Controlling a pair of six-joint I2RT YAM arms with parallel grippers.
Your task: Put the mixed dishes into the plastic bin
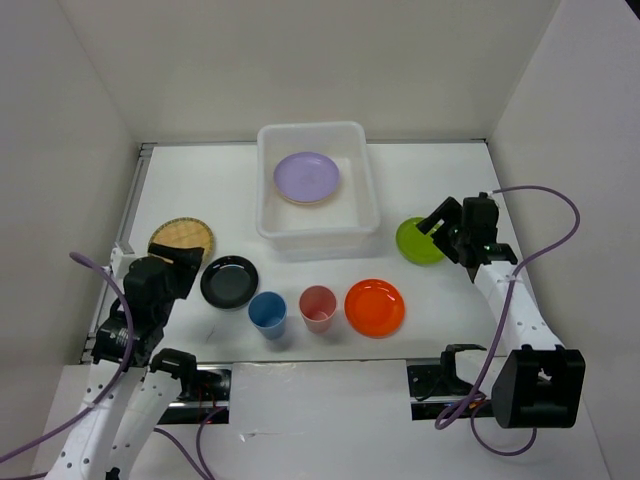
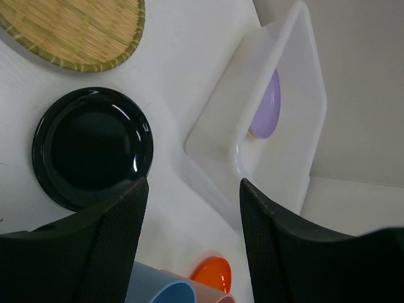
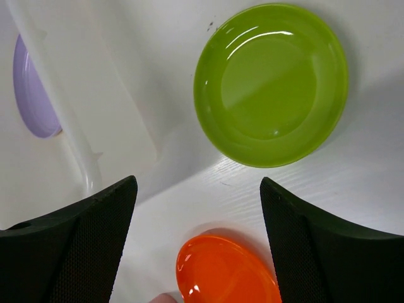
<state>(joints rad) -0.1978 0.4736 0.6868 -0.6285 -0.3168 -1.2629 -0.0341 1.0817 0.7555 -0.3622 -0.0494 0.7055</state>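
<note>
Squarely at the far middle of the surface (image 1: pixel 440 170) stands the plastic bin (image 1: pixel 268 215), and the lilac plate (image 1: pixel 307 177) lies inside it on top of a tan dish. The other dishes sit outside it on the surface. The lime green plate (image 1: pixel 415 243) lies near the bin's front right corner, not touching it. The tan woven plate (image 1: pixel 180 238) lies off to the bin's left. In front of the bin runs a row: the glossy black plate (image 1: pixel 229 281), the blue cup (image 1: pixel 267 313), the pink-red cup (image 1: pixel 318 307) and the bright orange plate (image 1: pixel 374 306). Both cups stand upright, mouths up, close together but apart.

The left fingers (image 2: pixel 113 240) are partly open with nothing between them, hovering by the near edge of the black plate; the bin's corner shows ahead through the gap. The right fingers (image 3: pixel 95 240) are spread wide and hold nothing. They hang above the surface just short of the lime green plate, with the orange plate's rim showing beneath them.
</note>
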